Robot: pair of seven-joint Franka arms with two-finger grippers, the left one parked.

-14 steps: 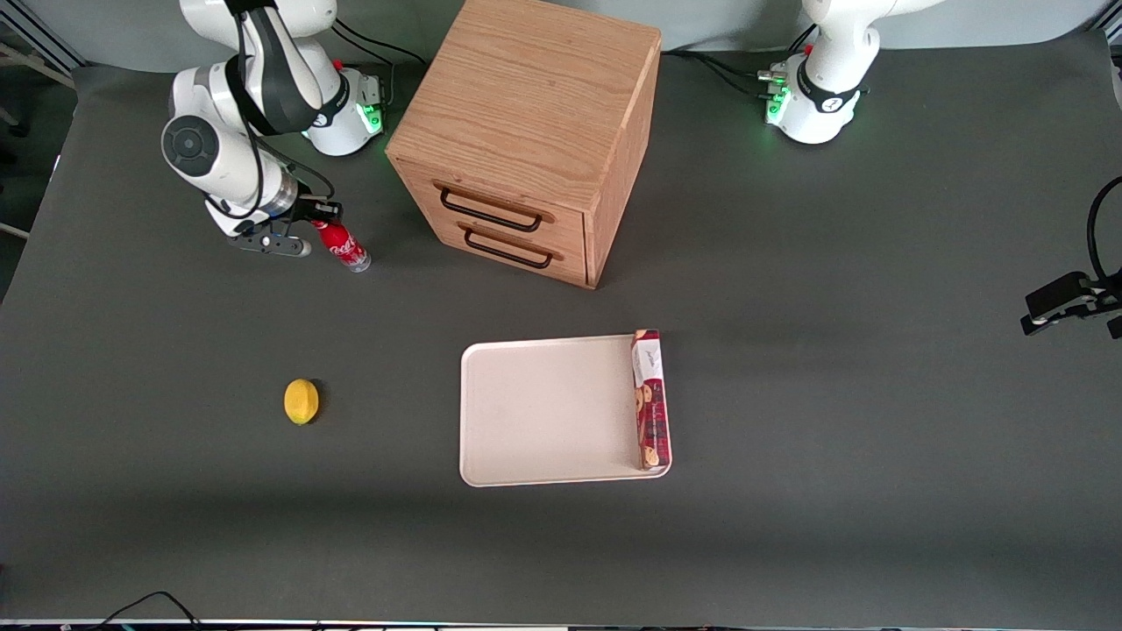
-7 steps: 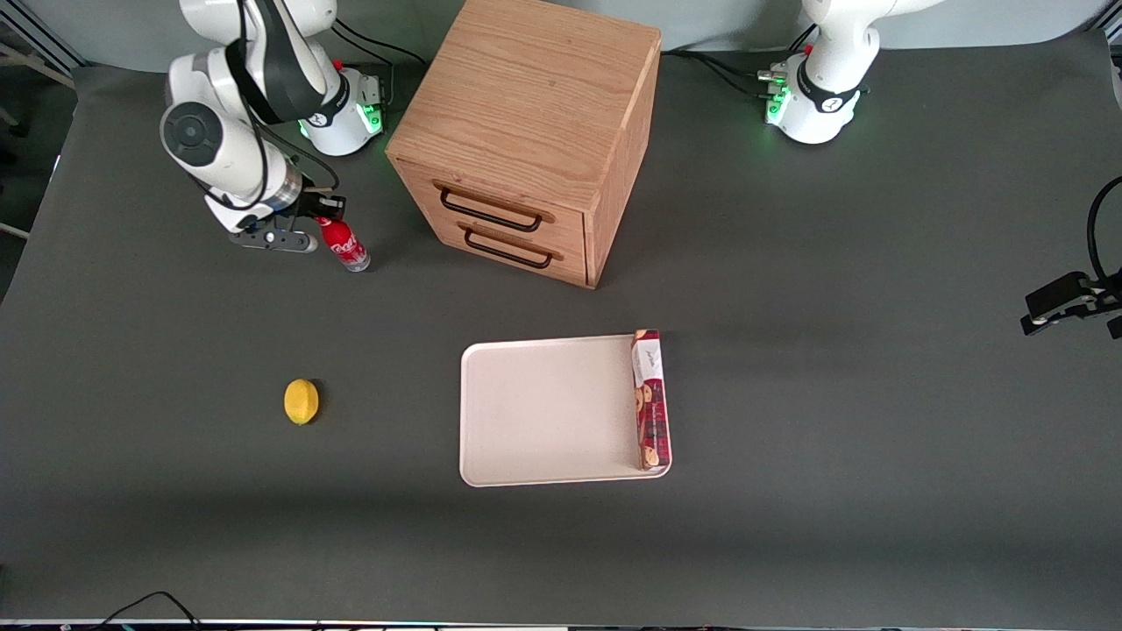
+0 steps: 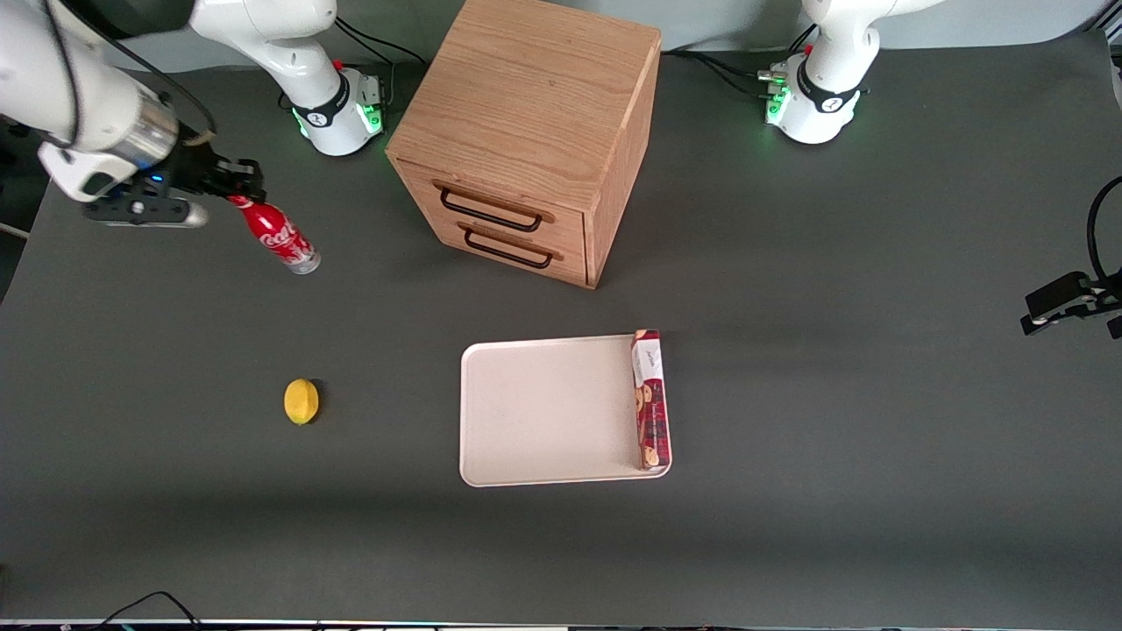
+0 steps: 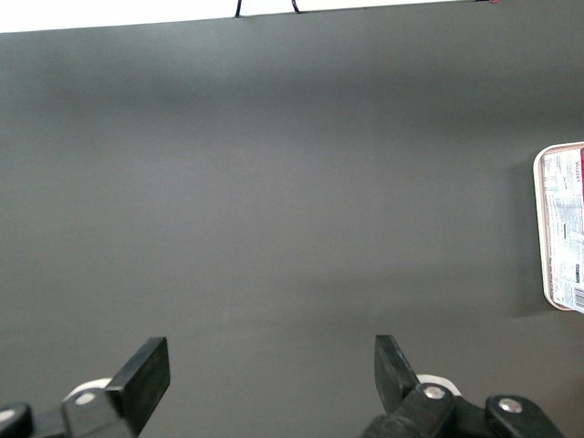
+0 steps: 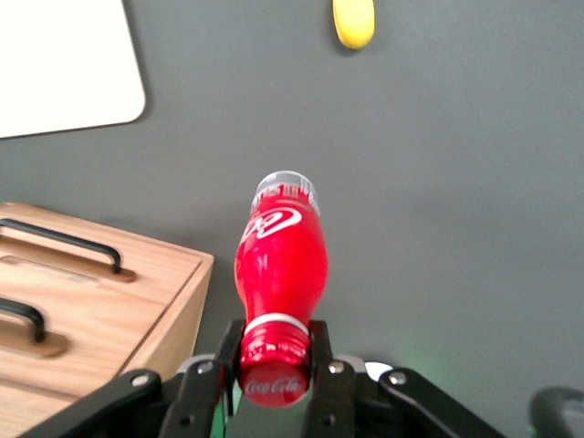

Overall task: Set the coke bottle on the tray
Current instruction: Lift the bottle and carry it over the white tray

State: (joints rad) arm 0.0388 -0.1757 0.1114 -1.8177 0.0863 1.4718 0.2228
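Note:
My right gripper (image 3: 238,194) is shut on the red cap of the coke bottle (image 3: 280,235) and holds it well above the table, toward the working arm's end, with the clear base hanging down. In the right wrist view the fingers (image 5: 320,351) clamp the cap of the bottle (image 5: 280,265). The cream-white tray (image 3: 543,412) lies flat nearer the front camera than the drawer cabinet; a corner of it shows in the right wrist view (image 5: 64,64).
A long red cookie box (image 3: 650,399) lies along one edge of the tray. A wooden drawer cabinet (image 3: 535,131) stands at the table's middle back, beside the lifted bottle. A yellow lemon (image 3: 301,401) lies on the table nearer the front camera than the bottle.
The gripper has lifted the coke bottle off the table and carried it away from the cabinet, toward the working arm's end. Tray, box and lemon have not moved.

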